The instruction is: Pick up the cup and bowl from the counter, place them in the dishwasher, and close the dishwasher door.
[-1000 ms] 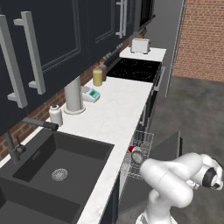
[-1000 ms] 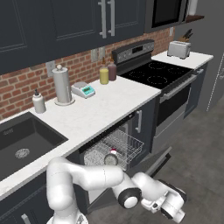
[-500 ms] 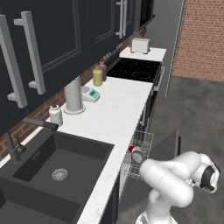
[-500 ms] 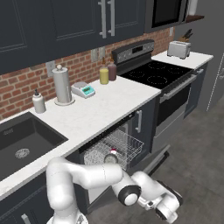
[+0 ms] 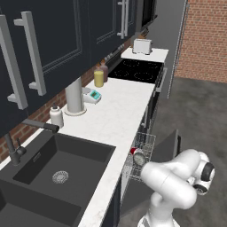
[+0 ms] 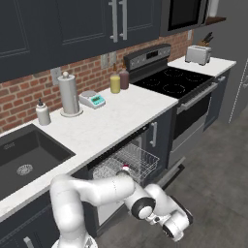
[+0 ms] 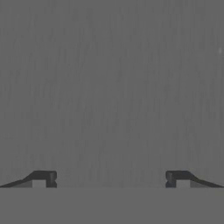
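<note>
Pincer [image 7: 110, 178] spread wide and empty, low over grey floor [image 7: 113, 87], in front of the dishwasher. Behind and above it, dishwasher door [image 5: 166, 148] hanging open, long edge running along the cabinet front. Farther in, cup [image 5: 133, 150] and bowl [image 5: 139, 157] already resting in the rack [image 6: 127, 162]. Probably needs to come under the door and lift

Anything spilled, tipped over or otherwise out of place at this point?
Nothing spilled or damaged. The cup and bowl sit in the pulled-out dishwasher rack; the dishwasher door hangs open, not yet closed.
</note>
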{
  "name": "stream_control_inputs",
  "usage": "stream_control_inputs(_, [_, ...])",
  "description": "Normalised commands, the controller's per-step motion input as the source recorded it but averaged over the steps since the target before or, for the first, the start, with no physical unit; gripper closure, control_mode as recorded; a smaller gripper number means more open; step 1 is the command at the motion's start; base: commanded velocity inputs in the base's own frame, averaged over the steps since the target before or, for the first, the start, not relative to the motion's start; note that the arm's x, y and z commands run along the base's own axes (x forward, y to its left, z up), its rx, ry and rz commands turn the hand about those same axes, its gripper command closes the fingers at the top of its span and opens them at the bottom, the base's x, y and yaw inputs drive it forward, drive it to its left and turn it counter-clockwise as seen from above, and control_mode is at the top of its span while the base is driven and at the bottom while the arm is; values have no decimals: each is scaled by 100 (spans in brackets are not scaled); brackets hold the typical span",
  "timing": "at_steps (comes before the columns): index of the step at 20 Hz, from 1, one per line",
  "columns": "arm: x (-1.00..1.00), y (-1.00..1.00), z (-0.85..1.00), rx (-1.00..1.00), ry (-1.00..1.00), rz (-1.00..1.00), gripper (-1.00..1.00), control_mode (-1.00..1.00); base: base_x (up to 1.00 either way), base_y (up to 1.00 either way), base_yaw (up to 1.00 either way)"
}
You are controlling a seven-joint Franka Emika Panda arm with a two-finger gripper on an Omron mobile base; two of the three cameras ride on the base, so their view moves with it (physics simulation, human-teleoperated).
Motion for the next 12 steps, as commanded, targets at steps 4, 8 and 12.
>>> stream_control_inputs(4, [25,100,53,6,-15,0,-100,-100,0,0,0])
stream_control_inputs(8, [28,100,52,2,-16,0,-100,-100,0,0,0])
stream_control_inputs(12, [31,100,48,0,-16,0,-100,-100,0,0,0])
